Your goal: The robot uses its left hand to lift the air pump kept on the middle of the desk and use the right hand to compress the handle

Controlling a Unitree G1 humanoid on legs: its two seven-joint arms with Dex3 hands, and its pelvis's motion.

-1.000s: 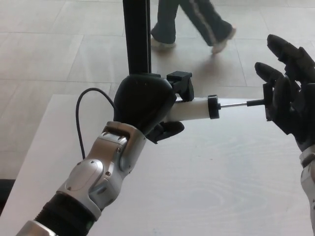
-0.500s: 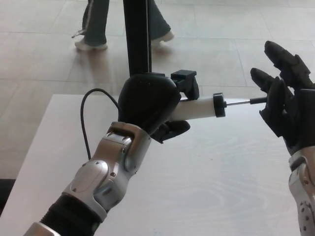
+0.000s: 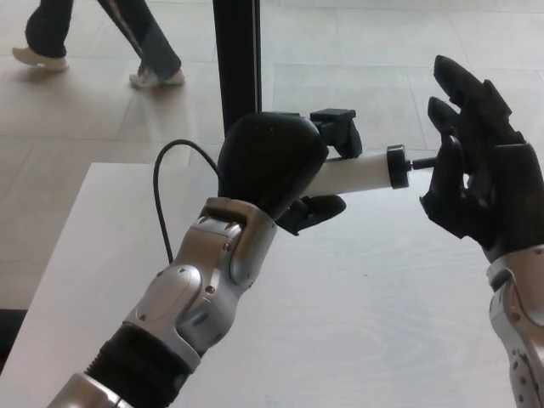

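Head view shows the left hand [image 3: 272,166] with its fingers [image 3: 313,210] wrapped shut around the rear of the air pump [image 3: 357,172], holding the white barrel clear above the counter [image 3: 357,289] and roughly level, pointing toward the robot's right. That grip seems meant to brace the body so the push has something to work against. At the barrel's black end cap only a short length of the thin rod shows before it meets the right hand [image 3: 476,183], whose palm sits against the handle; its fingers [image 3: 463,85] stand spread and upright, closed on nothing, so it looks set to press with the palm, not to grasp. The handle itself is hidden behind that hand. A black cable [image 3: 163,183] loops from behind the left hand back to the left forearm. The counter is a pale, wood-grained slab with nothing else on it in sight. Beyond its far edge lies a tiled floor [image 3: 85,102], a black post [image 3: 236,59] rises just behind the left hand, and a person's legs [image 3: 102,38] cross the upper left.
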